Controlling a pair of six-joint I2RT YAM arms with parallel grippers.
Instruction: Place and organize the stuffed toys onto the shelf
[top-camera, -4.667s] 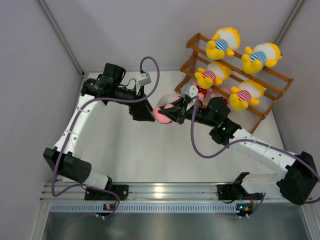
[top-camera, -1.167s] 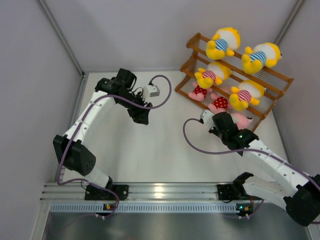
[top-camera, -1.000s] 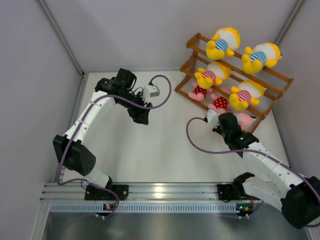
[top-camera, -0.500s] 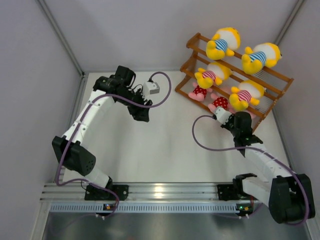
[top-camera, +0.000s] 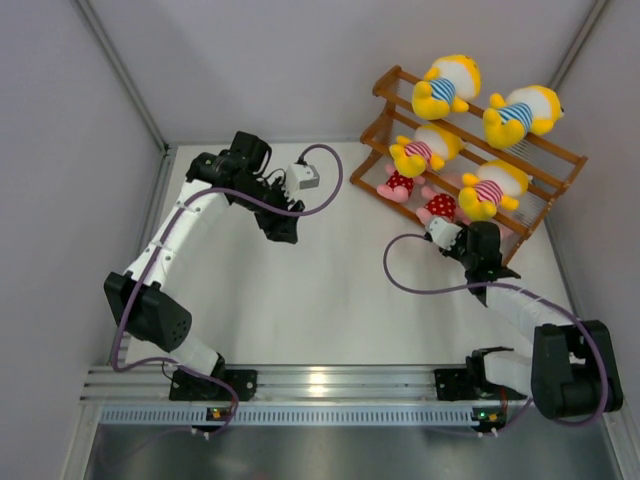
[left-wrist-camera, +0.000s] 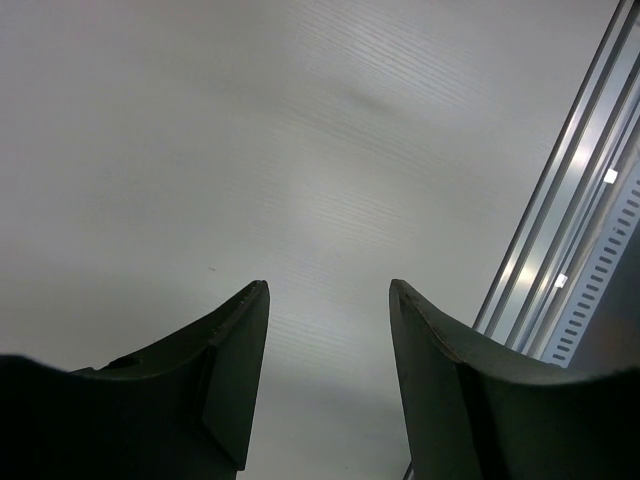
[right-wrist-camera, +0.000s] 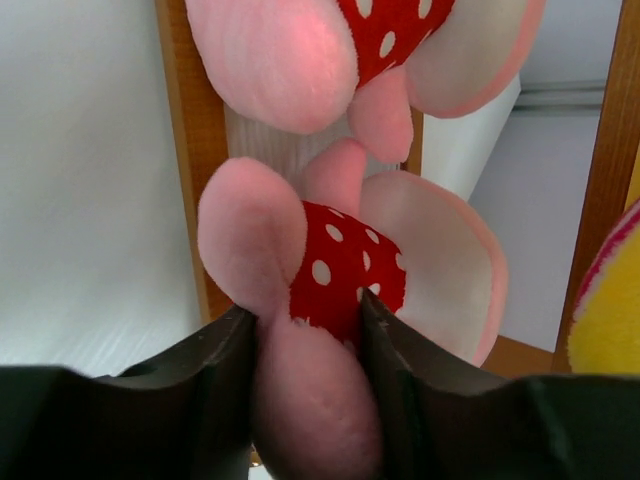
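My right gripper (right-wrist-camera: 308, 325) is opening around a pink toy (right-wrist-camera: 345, 262) on the lowest tier of the shelf (right-wrist-camera: 182, 150), touching a 2nd pink toy (right-wrist-camera: 290, 50). My left gripper (left-wrist-camera: 328, 292) hangs spread over the table (left-wrist-camera: 300, 150), well apart from the shelf.

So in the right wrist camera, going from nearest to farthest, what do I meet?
Right tool → nearer pink toy, in a red dotted outfit, between the tool's opening fingers → farther pink toy, dressed alike, partly cut off at the top edge.
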